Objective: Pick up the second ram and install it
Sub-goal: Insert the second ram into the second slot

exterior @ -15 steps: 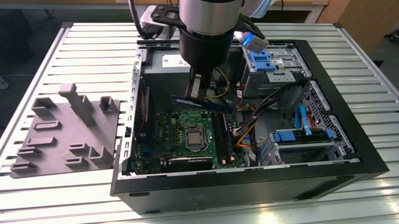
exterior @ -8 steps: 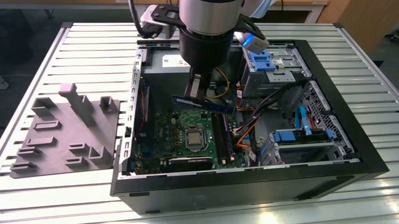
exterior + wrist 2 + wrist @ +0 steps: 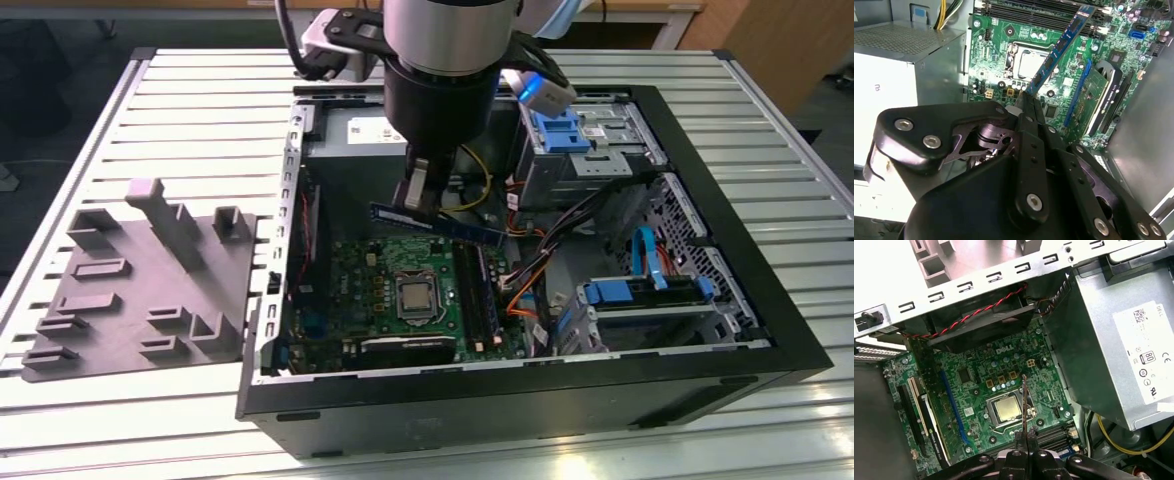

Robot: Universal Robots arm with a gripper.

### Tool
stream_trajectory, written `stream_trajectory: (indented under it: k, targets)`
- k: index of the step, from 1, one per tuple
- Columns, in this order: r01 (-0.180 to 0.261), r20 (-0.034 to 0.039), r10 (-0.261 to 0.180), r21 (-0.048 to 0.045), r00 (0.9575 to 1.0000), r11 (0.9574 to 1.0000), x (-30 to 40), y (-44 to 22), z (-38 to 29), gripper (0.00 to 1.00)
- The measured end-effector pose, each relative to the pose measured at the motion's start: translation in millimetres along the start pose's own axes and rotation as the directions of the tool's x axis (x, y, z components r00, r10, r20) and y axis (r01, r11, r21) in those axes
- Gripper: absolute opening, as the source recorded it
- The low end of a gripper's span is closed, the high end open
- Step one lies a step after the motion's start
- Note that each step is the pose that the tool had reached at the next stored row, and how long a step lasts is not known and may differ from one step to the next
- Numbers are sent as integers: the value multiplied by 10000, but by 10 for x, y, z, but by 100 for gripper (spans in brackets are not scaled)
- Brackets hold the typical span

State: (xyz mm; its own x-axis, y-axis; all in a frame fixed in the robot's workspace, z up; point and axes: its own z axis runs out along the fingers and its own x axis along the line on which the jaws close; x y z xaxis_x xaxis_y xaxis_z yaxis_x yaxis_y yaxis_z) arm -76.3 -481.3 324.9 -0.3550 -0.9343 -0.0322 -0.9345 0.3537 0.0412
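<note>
Ribbed metal tabletop (image 3: 200, 100) carries an open computer case (image 3: 787, 350) lying on its side, and a grey moulded fixture (image 3: 134, 290) sits well off to 1 side of the pincer (image 3: 422, 198). The pincer hangs above the case interior, clenched on the second ram (image 3: 447, 225). It grips the blue stick near 1 end, so most of it juts out past the fingertips, clear of everything beneath. Directly below lies the green motherboard (image 3: 387, 290). The memory slots (image 3: 474, 285) sit below the stick's free end, apart from it. In the second wrist view the stick (image 3: 1059, 47) reaches out from the pincer (image 3: 1026, 97) toward those slots (image 3: 1024, 10) at a slant rather than along them.

I judge 3 risks from here:
- A hold so near 1 end could let the stick pivot under seating pressure.
- Coming down slanted across a slot, it could jam or scrape its contacts.
- The orange cables (image 3: 527, 285) near the slots could snag it.
</note>
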Motion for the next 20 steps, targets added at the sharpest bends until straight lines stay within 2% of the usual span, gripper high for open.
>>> stream_trajectory:
  k: [13,20]
  targets:
    - [-536,22,536,16,9986,9986,0,0,0,12]
    - [-867,37,867,26,9962,9962,0,0,0,12]
